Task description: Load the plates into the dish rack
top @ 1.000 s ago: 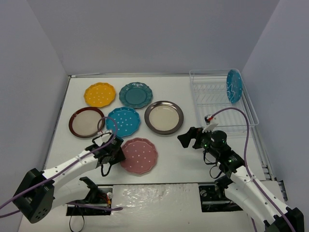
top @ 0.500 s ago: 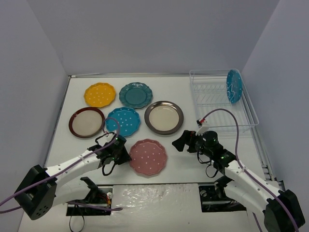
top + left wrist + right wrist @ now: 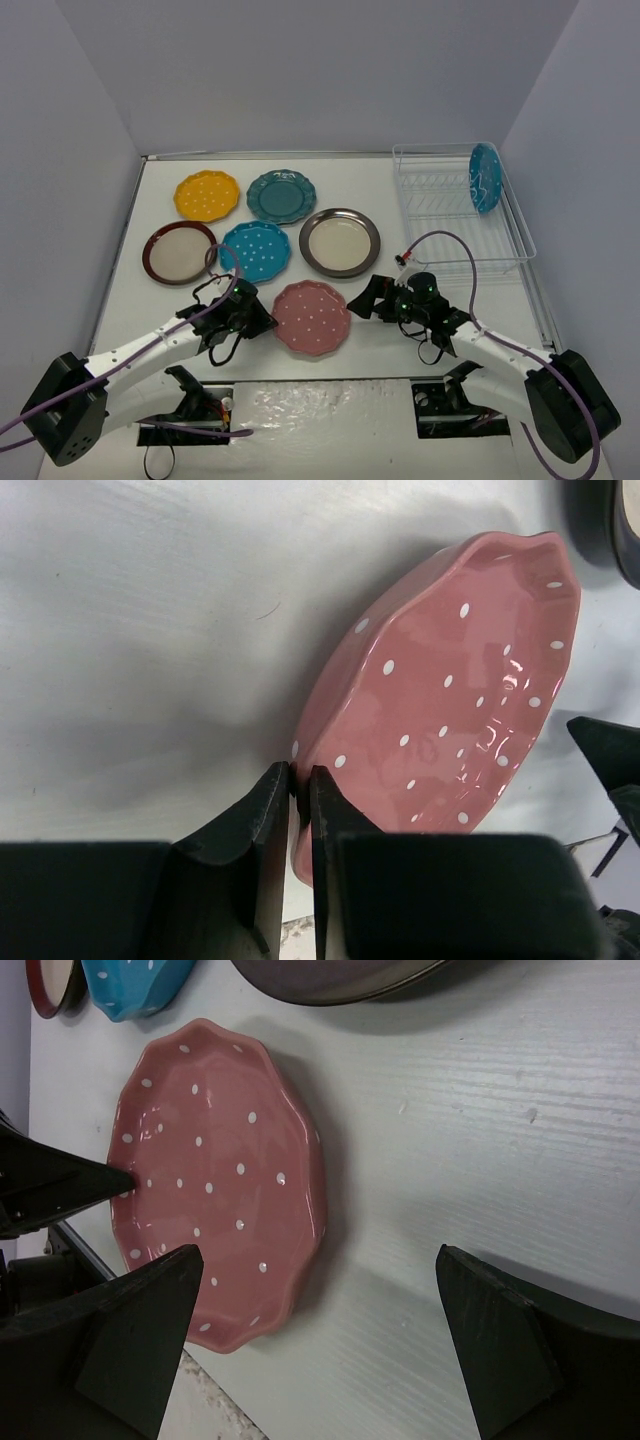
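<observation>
The pink dotted plate [image 3: 312, 318] lies near the table's front, tilted up slightly at its left edge. My left gripper [image 3: 266, 322] is shut on its left rim, as the left wrist view shows [image 3: 300, 777] on the plate [image 3: 450, 690]. My right gripper [image 3: 366, 300] is open just right of the plate; in the right wrist view [image 3: 318, 1260] its fingers straddle the plate's [image 3: 215, 1180] near edge without touching it. The white dish rack [image 3: 462, 262] at the back right holds one blue plate [image 3: 485, 178] upright.
Flat on the table behind lie a yellow plate [image 3: 207, 195], a teal plate [image 3: 281, 196], a maroon-rimmed plate [image 3: 179, 252], a blue dotted plate [image 3: 255, 250] and a brown-rimmed plate [image 3: 340, 242]. The table's front edge is close below the pink plate.
My left gripper has carried the pink plate to the right by its rim. My right gripper has moved left and down to the plate's right edge.
</observation>
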Controlling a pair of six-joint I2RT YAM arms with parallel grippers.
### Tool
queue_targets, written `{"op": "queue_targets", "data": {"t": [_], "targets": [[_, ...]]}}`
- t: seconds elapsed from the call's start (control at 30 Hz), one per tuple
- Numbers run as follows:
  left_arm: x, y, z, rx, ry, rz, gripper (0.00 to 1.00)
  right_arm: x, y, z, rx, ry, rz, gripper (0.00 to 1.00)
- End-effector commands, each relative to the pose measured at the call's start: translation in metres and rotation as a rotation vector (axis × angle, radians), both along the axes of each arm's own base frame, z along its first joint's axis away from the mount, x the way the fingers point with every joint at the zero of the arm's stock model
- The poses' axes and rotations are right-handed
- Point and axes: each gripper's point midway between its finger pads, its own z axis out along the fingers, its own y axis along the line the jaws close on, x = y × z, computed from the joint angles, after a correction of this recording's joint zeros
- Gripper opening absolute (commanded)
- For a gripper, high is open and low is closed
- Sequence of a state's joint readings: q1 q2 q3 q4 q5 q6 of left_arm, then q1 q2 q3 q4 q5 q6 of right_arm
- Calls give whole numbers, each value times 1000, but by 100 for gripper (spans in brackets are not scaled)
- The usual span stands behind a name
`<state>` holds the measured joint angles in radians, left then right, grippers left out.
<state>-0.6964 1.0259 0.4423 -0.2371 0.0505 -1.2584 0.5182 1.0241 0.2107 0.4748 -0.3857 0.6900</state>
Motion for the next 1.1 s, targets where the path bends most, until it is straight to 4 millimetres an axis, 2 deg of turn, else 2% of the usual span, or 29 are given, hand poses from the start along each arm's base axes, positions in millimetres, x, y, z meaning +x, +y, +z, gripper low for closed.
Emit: {"op": "queue_targets", "data": {"t": [0.0,0.33,0.57,0.9,1.07], "targets": [[34,-36,60,-278,-144,88,0,7,19,18,93,-44,41,100],[42,-45,77,-422,-176,144,0,6,26,7,114,-7,59,100],[42,-47,90,-460,-188,154,0,6,33,2,129,11,68,100],[41,-53,97,-490,-200,127,0,9,49,9,190,1,98,97],[39,-56,102,-501,-214,106,0,11,58,13,211,-11,117,90]]}}
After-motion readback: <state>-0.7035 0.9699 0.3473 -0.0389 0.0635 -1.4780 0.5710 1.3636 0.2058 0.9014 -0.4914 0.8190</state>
